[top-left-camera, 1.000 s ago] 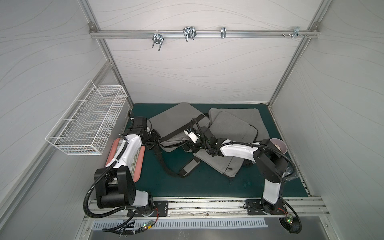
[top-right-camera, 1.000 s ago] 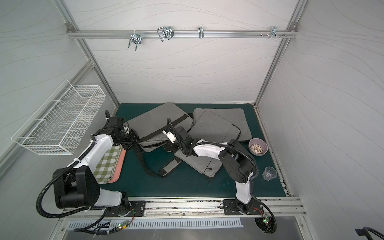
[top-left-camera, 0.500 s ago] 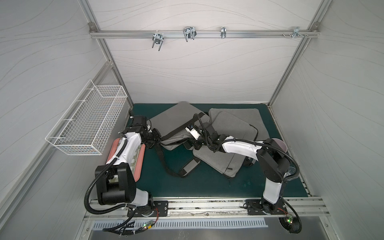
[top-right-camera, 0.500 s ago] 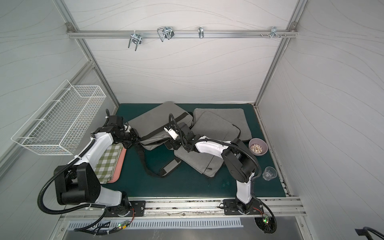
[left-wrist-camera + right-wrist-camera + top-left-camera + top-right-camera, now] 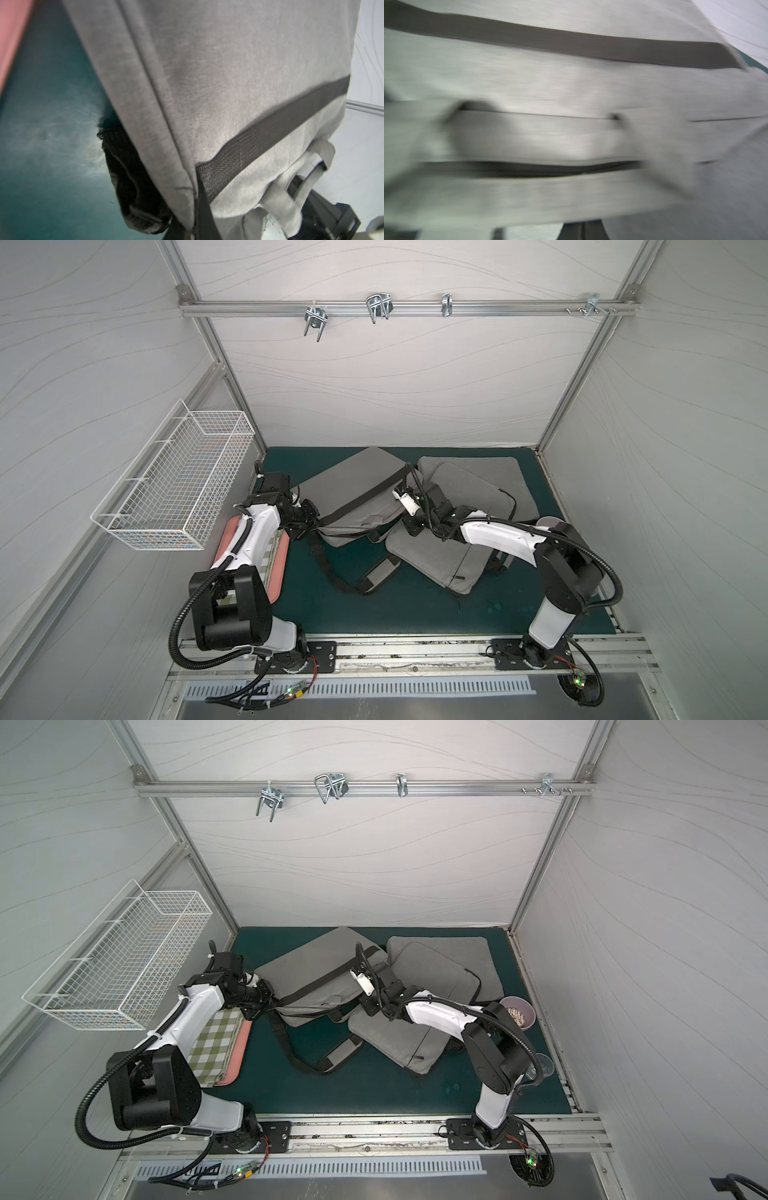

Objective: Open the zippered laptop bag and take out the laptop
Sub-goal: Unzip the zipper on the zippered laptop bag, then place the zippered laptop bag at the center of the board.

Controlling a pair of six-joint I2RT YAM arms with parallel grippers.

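Two arms work at opposite ends of the grey laptop bag (image 5: pixel 353 493), which lies at an angle on the green surface (image 5: pixel 415 614), left of centre, its shoulder strap (image 5: pixel 328 568) trailing toward the near edge.

The left end effector (image 5: pixel 311 523) sits at the bag's left corner, jaws pressed together; in the left wrist view the fabric and dark band (image 5: pixel 270 124) converge toward it, so it appears to pinch the corner seam, probably to anchor the bag against a zipper pull.

The right end effector (image 5: pixel 412 526) meets the bag's near edge at its other end, jaws likewise pressed together; whether it pinches a zipper tab cannot be told, since the right wrist view is blurred. That view shows a dark slit (image 5: pixel 529 169) along the edge, possibly a partly parted zipper.

No laptop is visible; it is judged not yet removed.

A second grey bag (image 5: pixel 440 560) lies just beside the first, under the right arm; a third (image 5: pixel 469 477) lies behind it.

A pink tray (image 5: pixel 278 568) with a checked cloth (image 5: pixel 212 1048) lies beneath the left arm.
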